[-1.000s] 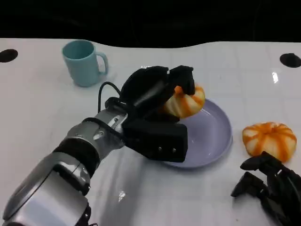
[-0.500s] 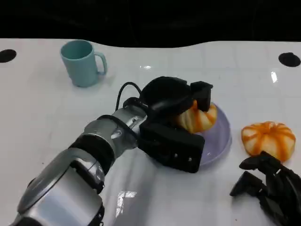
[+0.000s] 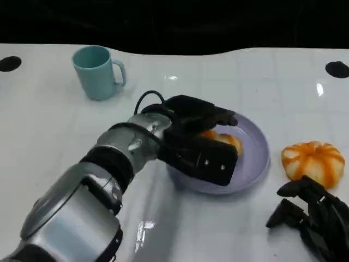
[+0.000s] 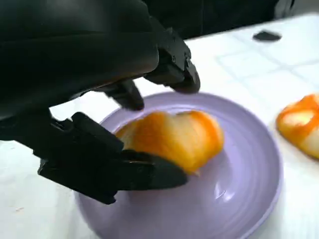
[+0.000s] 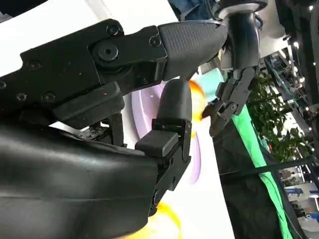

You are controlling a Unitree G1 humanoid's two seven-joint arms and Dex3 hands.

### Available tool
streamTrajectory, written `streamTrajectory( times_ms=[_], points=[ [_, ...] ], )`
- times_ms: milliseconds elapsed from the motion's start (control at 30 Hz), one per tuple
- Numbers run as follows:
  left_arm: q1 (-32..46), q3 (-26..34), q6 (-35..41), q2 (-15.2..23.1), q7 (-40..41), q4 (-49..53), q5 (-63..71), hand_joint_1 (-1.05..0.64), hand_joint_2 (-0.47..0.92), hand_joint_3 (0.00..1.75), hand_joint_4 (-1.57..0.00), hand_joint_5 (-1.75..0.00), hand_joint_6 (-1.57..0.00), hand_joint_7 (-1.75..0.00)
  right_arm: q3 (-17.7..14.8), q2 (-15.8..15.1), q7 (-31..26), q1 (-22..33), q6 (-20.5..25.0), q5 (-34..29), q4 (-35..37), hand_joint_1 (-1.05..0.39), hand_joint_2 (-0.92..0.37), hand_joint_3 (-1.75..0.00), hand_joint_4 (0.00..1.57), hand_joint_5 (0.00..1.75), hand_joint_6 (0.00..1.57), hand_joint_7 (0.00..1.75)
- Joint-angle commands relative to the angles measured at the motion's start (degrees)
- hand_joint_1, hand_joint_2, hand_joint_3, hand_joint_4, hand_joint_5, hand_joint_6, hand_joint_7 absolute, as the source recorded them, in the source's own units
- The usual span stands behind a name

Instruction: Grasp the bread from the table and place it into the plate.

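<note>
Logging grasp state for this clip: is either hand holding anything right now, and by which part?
The left hand has its fingers around the bread at its sides, low over the plate. The right hand holds nothing.

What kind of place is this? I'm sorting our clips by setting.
Probably a robot lab or demo hall, not a kitchen: a bare white table, black drapes and green cloth behind it, and staged props, namely a cup and plate.
</note>
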Motion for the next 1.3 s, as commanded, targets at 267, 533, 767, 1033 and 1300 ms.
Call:
streamTrajectory(
  times_ms=[267,533,767,1033,1300],
  points=[
    [-0.57,3.37,-0.68,2.86,-7.28,-1.97,-4.74,-1.02,0.92,0.72,-0.04,-0.24,-0.18,-0.04,-0.2,-0.21,-0.22,0.47,0.09,0.25,-0.56,-0.53,-0.92,-0.24,0.66,1.49,0.6,1.2],
    [9.53,20.15,-7.67,4.14,-14.48,-6.15,-25.43,-0.69,0.92,0.48,-0.46,-0.5,-0.47,-0.16,-0.26,-0.18,-0.41,0.35,0.07,0.12,-0.49,-0.54,-0.92,-0.23,0.68,1.5,0.6,1.19],
    [22.69,35.82,-2.91,0.73,-25.96,-16.96,-49.27,-0.52,0.92,0.41,-0.73,-0.89,-0.78,-0.23,-0.48,-0.52,0.57,-0.08,1.21,0.72,-0.22,-0.54,-0.92,-0.23,0.66,1.49,0.6,1.19],
    [33.13,42.39,12.7,-0.63,-33.81,-33.7,-64.34,-0.57,0.92,0.39,-0.67,-1.22,-0.83,-0.39,-0.7,-0.24,0.83,0.1,1.31,0.83,-0.44,-0.53,-0.92,-0.21,0.66,1.48,0.6,1.17],
    [47.6,45.44,32.94,-2.18,-31.16,-55.76,-77.24,-0.55,0.92,0.49,-0.64,-1.73,-0.59,-1.35,-0.07,0.11,-0.48,1.17,1.24,-0.32,-2.23,-0.54,-0.92,-0.22,0.65,1.47,0.61,1.15]
  ],
)
